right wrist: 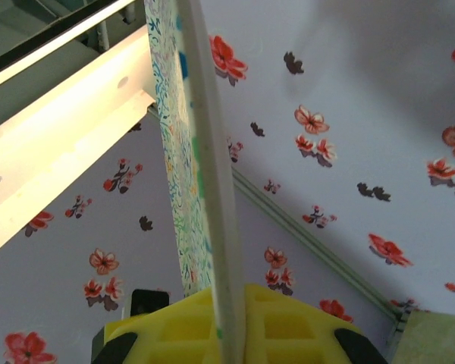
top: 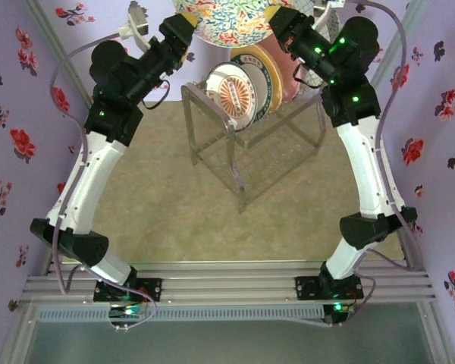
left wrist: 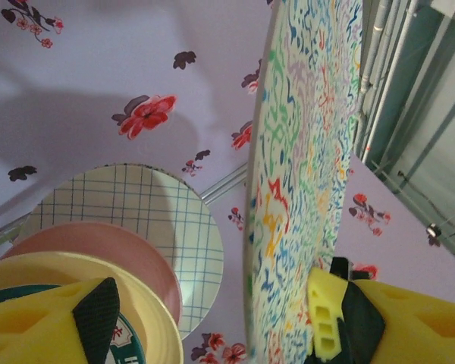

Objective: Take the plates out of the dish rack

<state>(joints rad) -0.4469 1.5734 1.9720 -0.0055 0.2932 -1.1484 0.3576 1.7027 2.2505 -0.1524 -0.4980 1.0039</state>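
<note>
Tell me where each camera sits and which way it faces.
Top external: above and behind the bases, looking down on dish rack, left arm, right arm.
Left wrist: on the left arm, facing racked plates past the open left end effector.
Right wrist: on the right arm, facing the wall; the right end effector clamps the patterned plate.
Shared: all three show that plate.

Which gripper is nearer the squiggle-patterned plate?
Right. The right gripper is shut on the rim of the squiggle-patterned plate; the left gripper straddles it with fingers open, not clamped.
</note>
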